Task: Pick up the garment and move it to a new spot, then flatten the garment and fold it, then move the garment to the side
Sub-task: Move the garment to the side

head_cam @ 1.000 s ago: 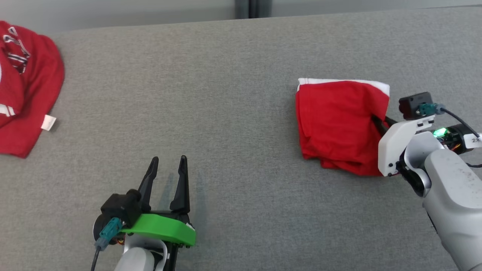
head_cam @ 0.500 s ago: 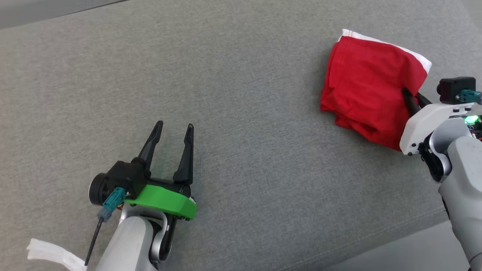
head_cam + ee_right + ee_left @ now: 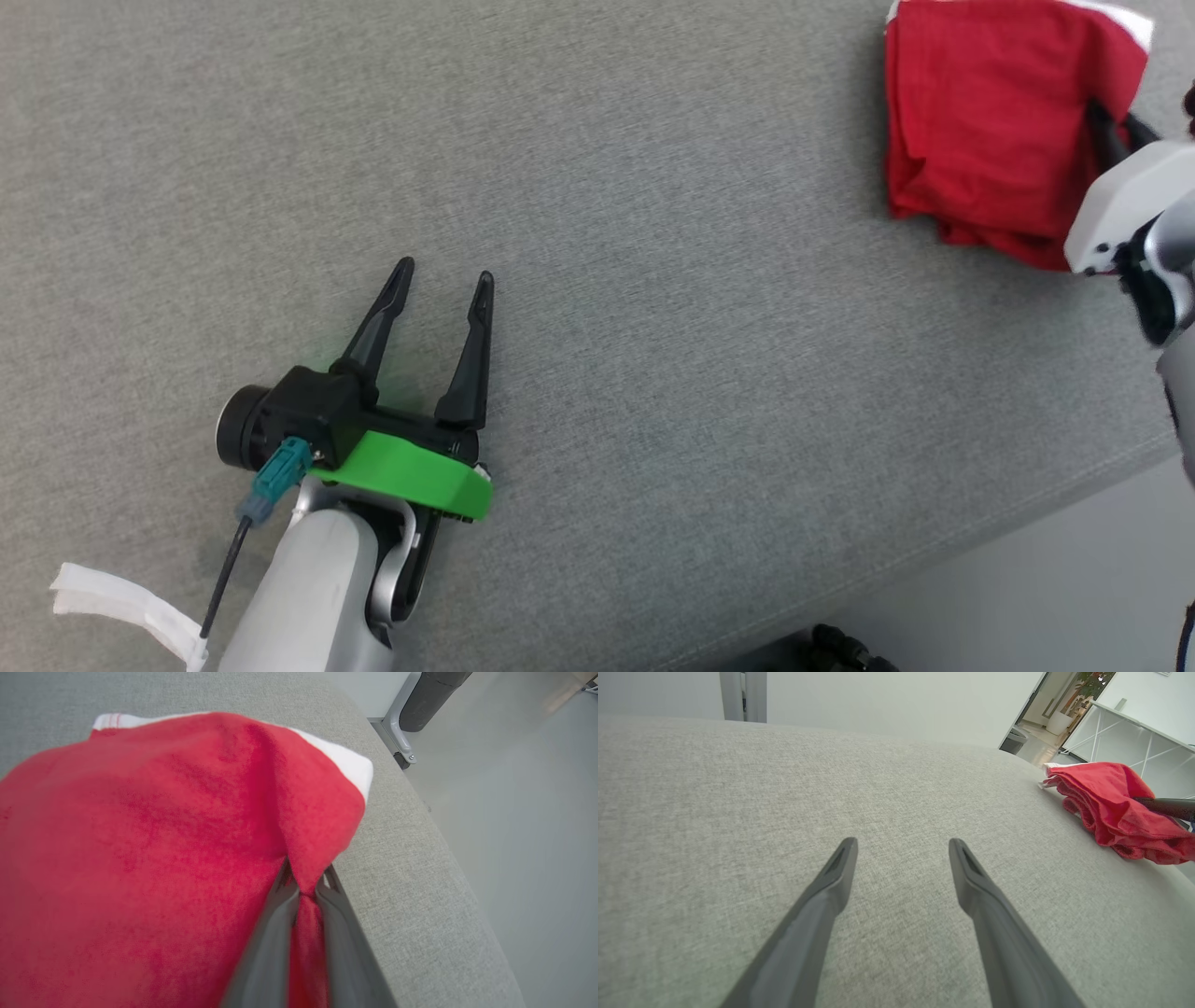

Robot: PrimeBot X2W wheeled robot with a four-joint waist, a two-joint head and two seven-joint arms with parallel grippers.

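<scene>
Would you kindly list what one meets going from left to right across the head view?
white strip → left gripper → garment

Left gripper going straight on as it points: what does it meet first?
The left gripper would likely meet nothing but bare grey surface; the red garment lies off to its right.
</scene>
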